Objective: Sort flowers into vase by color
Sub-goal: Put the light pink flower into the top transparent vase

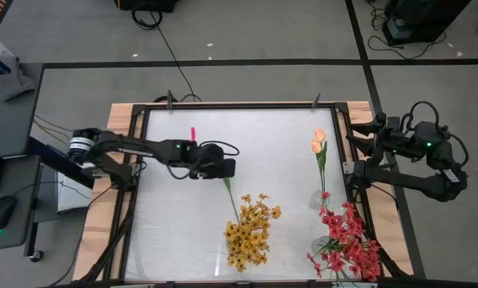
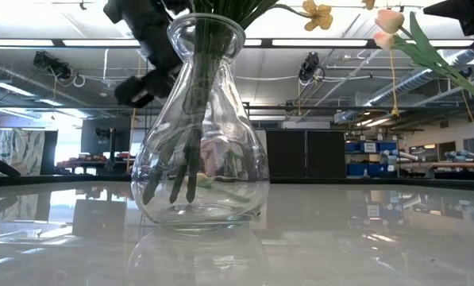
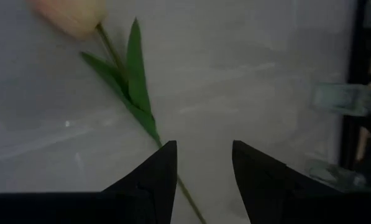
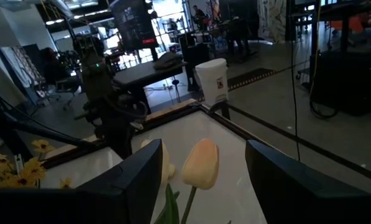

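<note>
Left gripper (image 1: 232,168), fingers parted and holding nothing, hovers over the white tabletop (image 1: 263,136) beside the yellow-orange flower cluster (image 1: 251,232); right gripper (image 4: 201,180), likewise parted and empty, frames the pale peach tulip buds (image 1: 319,141).

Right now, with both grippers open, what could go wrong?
1. The left gripper stands open over a thin tulip stem; closing could miss it or let it slip.
2. The right gripper is open close to the peach buds; closing there would catch only air instead of gripping a stem.

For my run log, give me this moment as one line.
left gripper: open over peach tulip stem | right gripper: open, table's right edge | yellow flowers: in vase
</note>
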